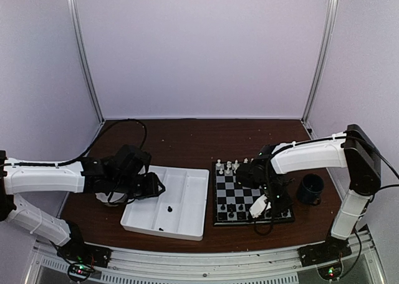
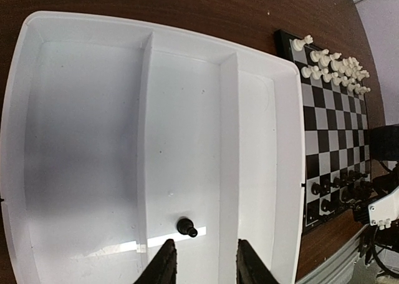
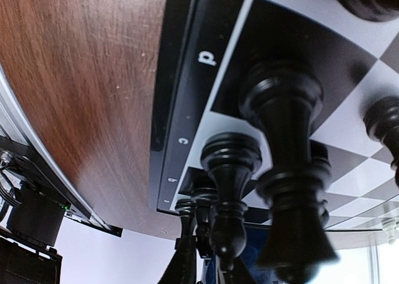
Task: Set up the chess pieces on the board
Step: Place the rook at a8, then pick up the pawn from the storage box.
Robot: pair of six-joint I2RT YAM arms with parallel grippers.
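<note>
Left claw [image 2: 204, 259] is hovering open over the tray's [image 2: 156, 29] middle bay, lone black chessman [image 2: 186, 227] lying just ahead of its tips, so probably lining up a pick; right claw [image 1: 259, 208] is sitting low among the board's [image 1: 240, 187] black ranks [image 3: 280, 109], grip can't tell.

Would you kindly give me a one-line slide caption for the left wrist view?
Left gripper open near a black piece in the middle compartment of the tray.

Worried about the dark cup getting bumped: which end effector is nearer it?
Right. The right end effector is over the board beside the dark cup; the left end effector is over the tray.
</note>
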